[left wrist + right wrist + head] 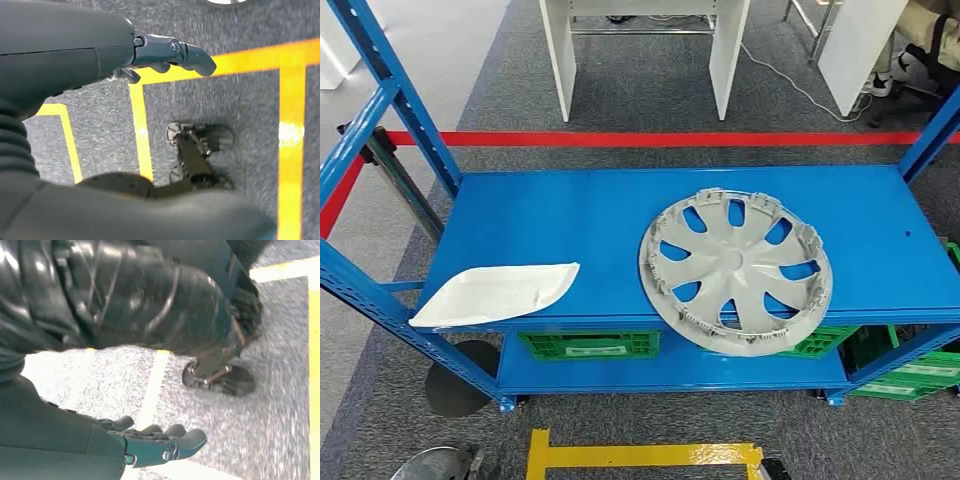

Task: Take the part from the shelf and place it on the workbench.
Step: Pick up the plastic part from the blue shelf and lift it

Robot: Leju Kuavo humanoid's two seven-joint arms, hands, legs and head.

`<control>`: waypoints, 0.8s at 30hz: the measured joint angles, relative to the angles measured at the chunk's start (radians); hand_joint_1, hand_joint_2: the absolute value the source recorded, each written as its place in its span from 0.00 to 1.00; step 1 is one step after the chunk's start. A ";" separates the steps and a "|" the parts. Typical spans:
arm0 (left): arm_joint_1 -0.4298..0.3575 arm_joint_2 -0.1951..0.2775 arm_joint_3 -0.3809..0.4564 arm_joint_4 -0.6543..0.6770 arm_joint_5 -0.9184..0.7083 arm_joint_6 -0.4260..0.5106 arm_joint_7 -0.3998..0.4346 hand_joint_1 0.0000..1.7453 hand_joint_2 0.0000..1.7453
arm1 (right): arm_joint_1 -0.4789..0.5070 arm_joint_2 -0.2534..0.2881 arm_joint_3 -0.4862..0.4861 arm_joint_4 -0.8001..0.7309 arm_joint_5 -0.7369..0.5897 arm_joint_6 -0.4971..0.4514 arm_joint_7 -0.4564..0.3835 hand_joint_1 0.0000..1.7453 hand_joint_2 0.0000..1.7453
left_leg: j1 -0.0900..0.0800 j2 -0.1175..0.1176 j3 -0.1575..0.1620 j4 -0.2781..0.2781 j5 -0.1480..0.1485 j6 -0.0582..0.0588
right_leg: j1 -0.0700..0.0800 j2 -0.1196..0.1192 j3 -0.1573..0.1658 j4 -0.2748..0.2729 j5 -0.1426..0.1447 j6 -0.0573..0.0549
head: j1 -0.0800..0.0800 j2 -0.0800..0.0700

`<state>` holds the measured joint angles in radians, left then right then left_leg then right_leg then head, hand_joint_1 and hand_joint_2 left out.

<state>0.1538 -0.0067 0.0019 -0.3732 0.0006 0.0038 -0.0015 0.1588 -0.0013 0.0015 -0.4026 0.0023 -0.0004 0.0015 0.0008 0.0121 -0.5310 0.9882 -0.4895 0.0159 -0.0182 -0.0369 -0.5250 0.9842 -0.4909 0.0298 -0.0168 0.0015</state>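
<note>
A silver-grey wheel cover (736,270) lies flat on the blue shelf (546,215), right of middle, its near rim overhanging the front edge. A flat white part (495,294) rests at the shelf's front left corner, also jutting past the edge. My left hand (166,55) hangs over the grey floor with fingers stretched out and nothing in it. My right hand (158,442) also hangs down, fingers extended and apart, holding nothing.
Green crates (588,344) sit on the lower shelf, more at the right (905,370). Blue uprights (388,75) frame the shelf on both sides. Red tape (660,139) crosses the floor behind; white furniture (644,45) stands beyond. Yellow floor lines (644,456) run in front.
</note>
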 joint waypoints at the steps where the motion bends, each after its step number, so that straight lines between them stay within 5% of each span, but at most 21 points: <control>1: 0.005 0.003 -0.001 -0.020 0.007 0.008 0.000 0.00 0.67 | 0.002 -0.006 0.002 -0.011 -0.009 -0.007 0.003 0.00 0.67 | 0.000 0.000 0.000 0.000 0.000 0.000 | 0.000 0.000 0.000 0.000 0.000 0.000 | 0.000 0.000; 2: 0.017 0.009 -0.001 -0.044 0.027 0.022 0.000 0.00 0.75 | 0.007 -0.014 0.004 -0.026 -0.027 -0.019 0.009 0.00 0.75 | 0.000 0.000 0.000 0.000 0.000 0.000 | 0.000 0.000 0.000 0.000 0.000 0.000 | 0.000 0.000; 4: 0.059 0.026 -0.006 -0.130 0.093 0.072 0.004 0.00 0.75 | 0.017 -0.039 0.019 -0.076 -0.083 -0.054 0.027 0.00 0.75 | 0.000 0.000 -0.001 0.000 0.000 0.000 | 0.000 0.000 0.000 0.000 0.000 0.000 | 0.000 0.000; 5: 0.080 0.035 -0.011 -0.166 0.130 0.097 0.006 0.00 1.00 | 0.019 -0.049 0.026 -0.097 -0.108 -0.067 0.035 0.00 1.00 | 0.000 0.000 -0.001 0.000 0.000 0.000 | 0.000 0.000 0.000 0.000 0.000 0.000 | 0.000 0.000; 24: 0.140 0.169 -0.251 -0.433 0.574 0.348 -0.059 0.00 1.00 | -0.009 -0.144 0.074 -0.370 -0.262 -0.182 0.035 0.00 1.00 | 0.000 -0.001 -0.001 0.000 0.000 0.000 | 0.000 0.000 0.000 0.000 0.000 0.000 | 0.000 0.000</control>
<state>0.2938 0.1620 -0.2492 -0.8062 0.5743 0.3522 -0.0610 0.1501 -0.1451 0.0760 -0.7731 -0.2596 -0.1819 0.0368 0.0005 0.0115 -0.5319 0.9883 -0.4895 0.0160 -0.0184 -0.0374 -0.5249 0.9843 -0.4908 0.0300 -0.0170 0.0015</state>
